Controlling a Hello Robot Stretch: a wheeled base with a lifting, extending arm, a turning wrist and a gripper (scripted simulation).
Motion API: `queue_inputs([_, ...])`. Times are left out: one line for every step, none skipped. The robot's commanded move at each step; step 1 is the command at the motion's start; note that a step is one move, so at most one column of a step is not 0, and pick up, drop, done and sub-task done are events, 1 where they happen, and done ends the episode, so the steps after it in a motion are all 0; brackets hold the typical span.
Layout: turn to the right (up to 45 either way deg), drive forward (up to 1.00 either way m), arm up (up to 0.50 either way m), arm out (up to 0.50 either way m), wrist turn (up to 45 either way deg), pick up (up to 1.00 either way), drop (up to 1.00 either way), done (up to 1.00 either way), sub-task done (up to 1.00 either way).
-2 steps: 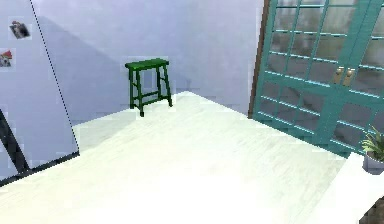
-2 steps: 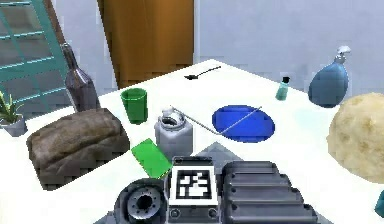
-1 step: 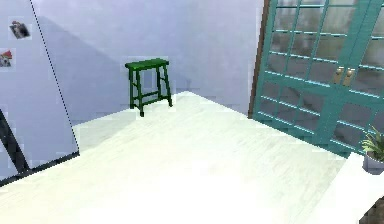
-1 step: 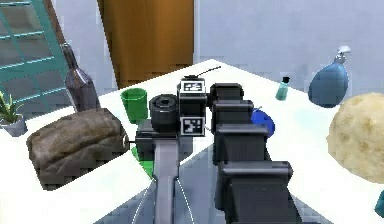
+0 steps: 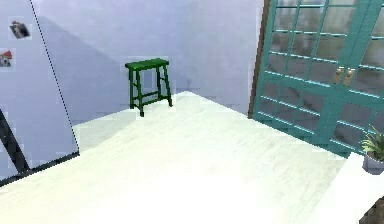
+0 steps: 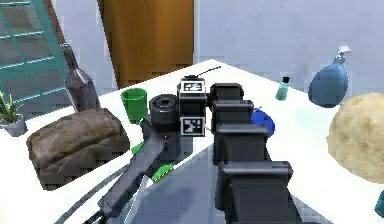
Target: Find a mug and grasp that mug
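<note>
The green cylindrical mug [image 6: 133,103] stands upright on the white surface [image 6: 300,110], close beside the dark body of the gripper [image 6: 125,185]. Whether they touch cannot be told. The thin fingers [image 6: 135,175] run down towards the arm side view's lower left, with green bits behind them; I cannot tell whether they hold anything. A dark brown loaf of bread [image 6: 75,145] lies left of the mug and a dark glass bottle [image 6: 78,85] stands behind it. A blue spray bottle [image 6: 330,80] stands well apart, right of the dark square arm [image 6: 245,160]. In the forward view a green wooden stool [image 5: 148,85] stands against the wall.
</note>
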Motion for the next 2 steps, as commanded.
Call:
queue_inputs([0.0,0.00,0.00,0.00,45.0,0.00,0.00,0.00,0.00])
queue_inputs([0.0,0.00,0.00,0.00,45.0,0.00,0.00,0.00,0.00])
